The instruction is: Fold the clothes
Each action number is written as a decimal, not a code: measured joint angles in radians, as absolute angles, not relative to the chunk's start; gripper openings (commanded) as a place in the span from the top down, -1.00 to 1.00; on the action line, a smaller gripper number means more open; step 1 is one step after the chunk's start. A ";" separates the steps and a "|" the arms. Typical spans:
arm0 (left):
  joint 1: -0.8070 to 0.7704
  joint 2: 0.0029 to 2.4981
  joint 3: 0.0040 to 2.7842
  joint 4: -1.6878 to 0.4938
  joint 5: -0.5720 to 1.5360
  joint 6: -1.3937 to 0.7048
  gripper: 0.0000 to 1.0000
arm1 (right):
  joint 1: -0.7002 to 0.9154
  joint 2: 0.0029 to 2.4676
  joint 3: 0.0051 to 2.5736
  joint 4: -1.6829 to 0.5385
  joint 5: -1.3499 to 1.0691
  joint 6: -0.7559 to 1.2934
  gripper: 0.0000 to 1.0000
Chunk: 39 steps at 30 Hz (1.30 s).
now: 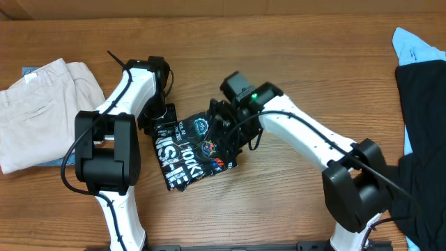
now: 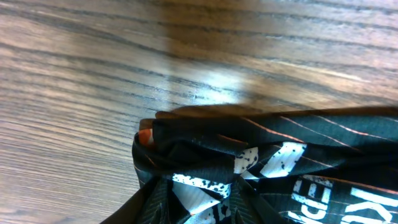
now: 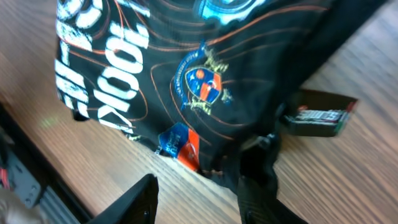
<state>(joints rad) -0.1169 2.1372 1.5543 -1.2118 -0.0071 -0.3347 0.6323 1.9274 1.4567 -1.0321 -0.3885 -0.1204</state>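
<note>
Wooden table (image 1: 279, 42), beige trousers (image 1: 35, 111) aside — left gripper (image 1: 159, 124) part open over clothes (image 1: 191, 150), right gripper (image 3: 198, 186) spread.

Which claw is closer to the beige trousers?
Left. The left claw sits at the black garment's near edge, toward the trousers; the right claw is on the garment's far side.
</note>
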 measured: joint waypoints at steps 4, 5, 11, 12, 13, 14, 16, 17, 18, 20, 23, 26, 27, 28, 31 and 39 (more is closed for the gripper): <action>-0.117 2.137 1.554 -1.250 -0.014 -0.335 0.26 | 0.643 1.932 1.367 -0.968 -0.384 -0.125 0.02; -0.117 2.137 1.554 -1.264 -0.015 -0.335 0.26 | 0.641 1.935 1.349 -0.956 -0.377 -0.125 0.01; -0.117 2.137 1.550 -1.394 -0.020 -0.335 0.25 | 0.607 1.959 1.319 -0.962 -0.331 -0.126 -0.08; -0.117 2.137 1.550 -1.410 -0.020 -0.335 0.27 | 0.598 1.959 1.319 -0.963 -0.322 -0.126 -0.08; -0.117 2.137 1.550 -1.426 -0.020 -0.335 0.28 | 0.583 1.959 1.319 -0.967 -0.308 -0.125 -0.08; -0.117 2.137 1.550 -1.426 -0.020 -0.335 0.27 | 0.574 1.959 1.319 -0.967 -0.303 -0.126 -0.07; -0.117 2.137 1.550 -1.426 -0.020 -0.335 0.28 | 0.563 1.960 1.319 -0.970 -0.296 -0.126 -0.06; -0.117 2.137 1.550 -1.428 -0.020 -0.335 0.29 | 0.560 1.959 1.319 -0.972 -0.292 -0.126 0.00; -0.117 2.137 1.550 -1.433 -0.020 -0.335 0.31 | 0.559 1.959 1.319 -0.975 -0.290 -0.126 0.04; -0.117 2.137 1.550 -1.466 -0.020 -0.335 0.36 | 0.559 1.959 1.319 -0.988 -0.287 -0.126 0.12; -0.117 2.135 1.549 -1.485 -0.020 -0.335 0.31 | 0.558 1.960 1.321 -1.044 -0.284 -0.110 0.07; -0.117 2.078 1.543 -1.388 -0.021 -0.335 0.15 | 0.557 1.959 1.341 -1.119 -0.285 -0.091 0.05; -0.117 2.035 1.541 -1.334 -0.023 -0.336 0.06 | 0.557 1.956 1.347 -1.127 -0.285 -0.088 0.05; -0.117 1.991 1.540 -1.286 -0.023 -0.339 0.03 | 0.557 1.951 1.353 -1.130 -0.291 -0.085 0.05; -0.117 1.863 1.543 -1.157 -0.027 -0.337 0.06 | 0.557 1.927 1.362 -1.159 -0.338 -0.089 0.06; -0.117 1.898 1.549 -1.107 -0.027 -0.314 0.08 | 0.606 1.917 1.339 -1.150 -0.377 -0.123 0.09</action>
